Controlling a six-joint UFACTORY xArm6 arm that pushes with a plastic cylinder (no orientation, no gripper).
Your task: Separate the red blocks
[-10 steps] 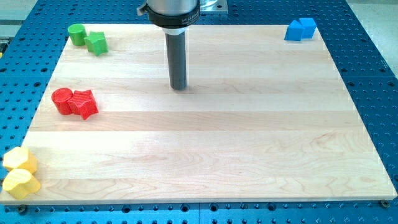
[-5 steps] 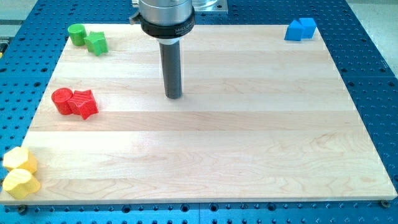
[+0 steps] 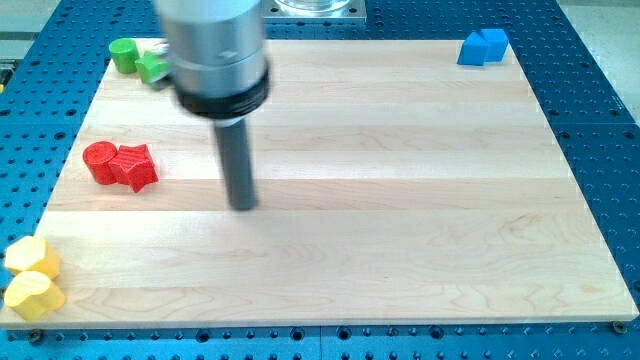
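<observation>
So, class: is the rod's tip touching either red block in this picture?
No: my tip stands apart, to the view's right of the touching red pair.

Two red blocks lie flat on the wooden counter [image 3: 400, 200] near its left edge, about midway between the view's top and bottom. The red round block [image 3: 99, 161], a short cylinder, sits on the left, and the red star-shaped block [image 3: 135, 167], with a jagged outline, sits on the right. They touch side by side, forming one cluster.
</observation>
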